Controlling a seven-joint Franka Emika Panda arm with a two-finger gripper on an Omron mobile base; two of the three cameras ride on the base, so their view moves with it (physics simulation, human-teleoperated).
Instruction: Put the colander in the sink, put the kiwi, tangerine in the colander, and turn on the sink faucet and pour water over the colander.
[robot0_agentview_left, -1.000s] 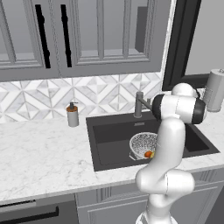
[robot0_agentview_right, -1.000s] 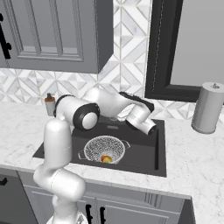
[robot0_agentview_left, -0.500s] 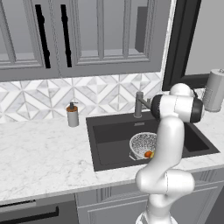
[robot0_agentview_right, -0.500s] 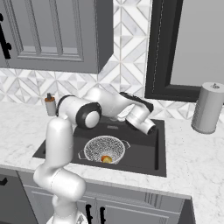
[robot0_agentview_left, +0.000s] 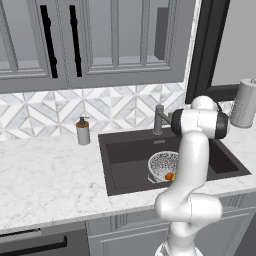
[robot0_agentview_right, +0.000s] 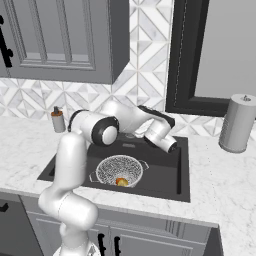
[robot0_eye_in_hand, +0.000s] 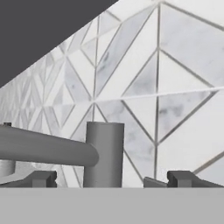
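Place: I work in a home kitchen.
Signs: dark charcoal rectangular sink (robot0_agentview_left: 125, 150) in white marble counter (robot0_agentview_left: 45, 180), grey panelled wall cabinets (robot0_agentview_left: 100, 40), geometric tiled backsplash (robot0_agentview_left: 45, 117).

No text, label, brand, number or sign can be read anywhere in these views. The soap bottle (robot0_agentview_left: 83, 131) on the worktop (robot0_agentview_left: 45, 175) carries no legible marking, the paper towel roll (robot0_agentview_right: 237, 123) is plain, and the cabinet doors (robot0_agentview_left: 90, 40) and tiled wall (robot0_eye_in_hand: 166, 87) bear only patterns, not writing.
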